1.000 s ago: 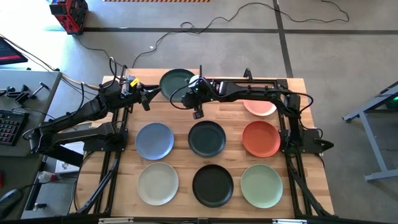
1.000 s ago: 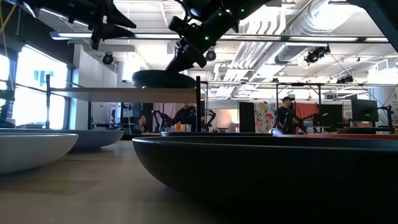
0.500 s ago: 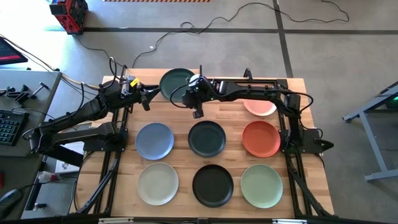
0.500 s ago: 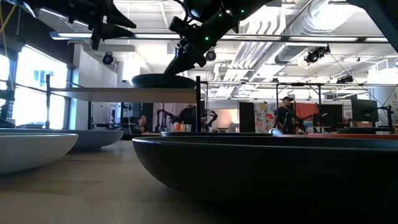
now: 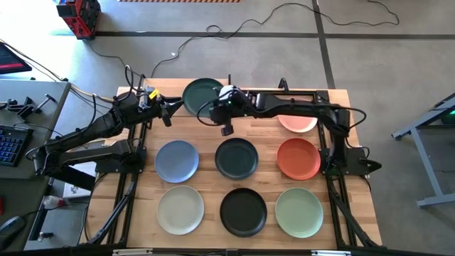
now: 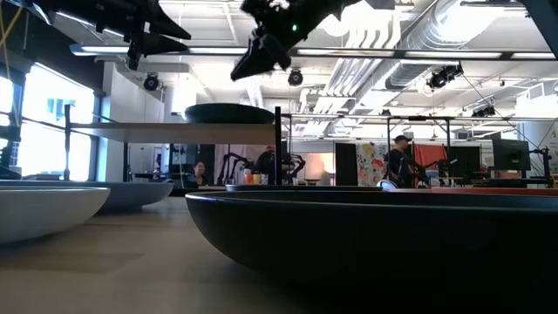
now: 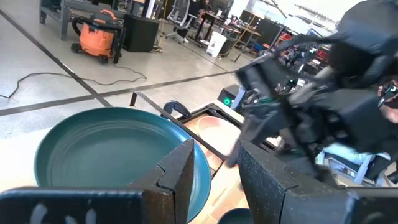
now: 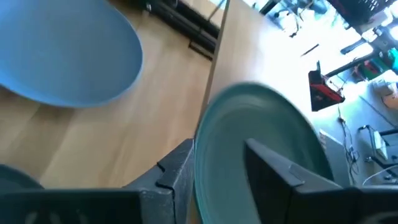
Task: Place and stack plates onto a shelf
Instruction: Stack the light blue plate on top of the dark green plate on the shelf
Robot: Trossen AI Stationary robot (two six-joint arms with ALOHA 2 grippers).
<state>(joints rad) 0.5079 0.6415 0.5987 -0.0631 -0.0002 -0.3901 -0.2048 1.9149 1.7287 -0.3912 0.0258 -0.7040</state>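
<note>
A dark teal plate (image 5: 202, 93) rests flat on the shelf (image 6: 174, 132), a raised light-wood board at the table's far edge. My right gripper (image 6: 242, 70) hangs open above and just right of the plate's right rim, clear of it. In the right wrist view the plate (image 8: 261, 143) lies below the parted fingers. My left gripper (image 5: 170, 112) waits open, held level by the shelf's left end, and in its wrist view the teal plate (image 7: 112, 149) lies ahead of it. Several more plates lie on the tabletop.
On the slatted tabletop lie a blue plate (image 5: 177, 160), a charcoal one (image 5: 237, 157), an orange-red one (image 5: 298, 158), a pink one (image 5: 298, 124) partly under the right arm, a cream one (image 5: 180, 209), a black one (image 5: 243, 211) and a sage one (image 5: 299, 212). Thin black shelf posts (image 6: 278, 148) stand upright.
My right gripper has opened and let go of the dark teal plate's right rim, then risen clear and drawn back a little toward the table's right. The plate stays where it was on the shelf.
</note>
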